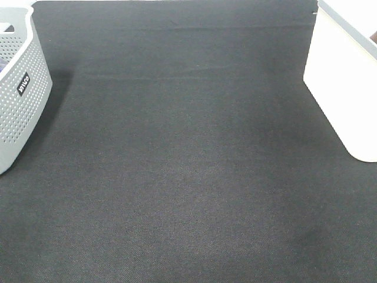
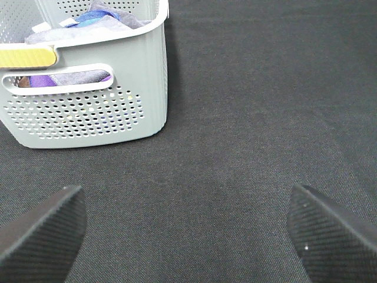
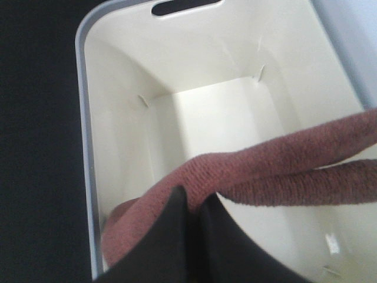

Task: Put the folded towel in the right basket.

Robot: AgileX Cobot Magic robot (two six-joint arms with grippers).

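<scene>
In the right wrist view my right gripper (image 3: 191, 206) is shut on the rust-brown folded towel (image 3: 277, 165), which hangs over the open mouth of the white right basket (image 3: 106, 118). The basket's inside looks bare under the towel. In the exterior high view only the outer wall of the right basket (image 1: 341, 82) and a bit of the towel show at the right edge; both arms are out of that view. My left gripper (image 2: 188, 236) is open and empty, well above the black mat, with its two fingertips (image 2: 41, 230) wide apart.
A grey perforated basket (image 1: 17, 100) with a black label stands at the left edge; in the left wrist view that grey basket (image 2: 88, 112) holds several cloths. A black mat (image 1: 188, 177) covers the table between the baskets.
</scene>
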